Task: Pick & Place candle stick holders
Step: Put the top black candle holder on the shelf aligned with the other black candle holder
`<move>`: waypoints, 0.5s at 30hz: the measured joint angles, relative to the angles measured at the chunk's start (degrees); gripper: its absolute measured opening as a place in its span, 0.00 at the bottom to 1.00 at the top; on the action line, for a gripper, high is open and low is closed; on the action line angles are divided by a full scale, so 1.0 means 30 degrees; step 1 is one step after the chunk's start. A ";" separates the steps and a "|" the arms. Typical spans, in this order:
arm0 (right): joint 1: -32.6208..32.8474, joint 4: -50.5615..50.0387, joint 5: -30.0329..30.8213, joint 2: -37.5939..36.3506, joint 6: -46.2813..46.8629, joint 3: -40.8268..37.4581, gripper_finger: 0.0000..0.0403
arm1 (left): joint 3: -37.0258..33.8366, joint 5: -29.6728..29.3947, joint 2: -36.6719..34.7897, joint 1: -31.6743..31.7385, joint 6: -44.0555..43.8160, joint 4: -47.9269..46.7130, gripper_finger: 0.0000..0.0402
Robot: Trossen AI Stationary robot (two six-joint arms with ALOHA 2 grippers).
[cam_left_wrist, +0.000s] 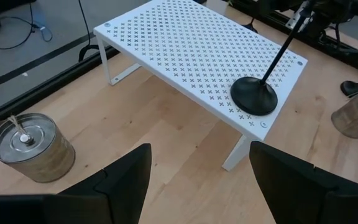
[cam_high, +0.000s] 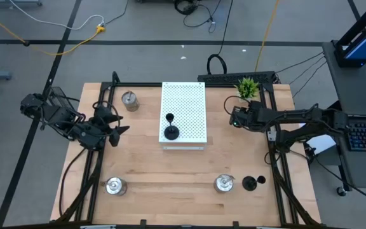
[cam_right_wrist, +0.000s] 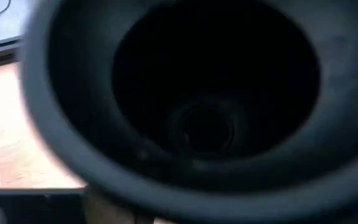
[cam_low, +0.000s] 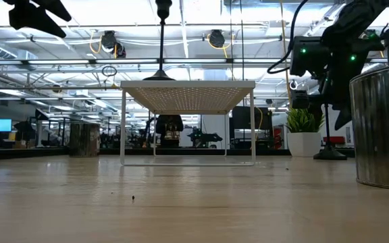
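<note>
One black candle stick holder (cam_high: pixel 171 131) stands by its round base on the white perforated board (cam_high: pixel 184 95), its stem upright (cam_low: pixel 162 40). Another black one (cam_high: pixel 253 183) stands near the table's right front, beside a silver holder (cam_high: pixel 223 183). Two more silver ones (cam_high: pixel 115 186) (cam_high: pixel 130 100) stand on the table. My left gripper (cam_high: pixel 121 129) hovers open left of the board, nothing between its fingers (cam_left_wrist: pixel 199 149). My right gripper (cam_high: pixel 235 116) is beside the plant, over a black round base (cam_low: pixel 329 154) on the table. A dark hollow round form (cam_right_wrist: pixel 185 93) fills the right wrist view.
A small green potted plant (cam_high: pixel 248 87) stands at the back right, close behind my right gripper. The board is a raised shelf on thin legs (cam_low: pixel 123 125) in the table's middle. Black frame rails (cam_high: pixel 273 159) run along the table's left and right sides.
</note>
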 joint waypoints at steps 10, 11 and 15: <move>-0.0103 0.0130 -0.0070 0.0000 -0.0477 0.0000 0.22 | 0.0000 0.0015 0.0022 0.0002 0.0045 0.0022 0.68; -0.0103 0.0130 -0.0078 0.0000 -0.0492 0.0000 0.19 | 0.0000 0.0015 0.0022 0.0004 0.0045 0.0022 0.68; -0.0095 0.0134 -0.0092 0.0000 -0.0733 0.0000 0.05 | 0.0000 0.0022 0.0022 0.0000 0.0044 0.0025 0.68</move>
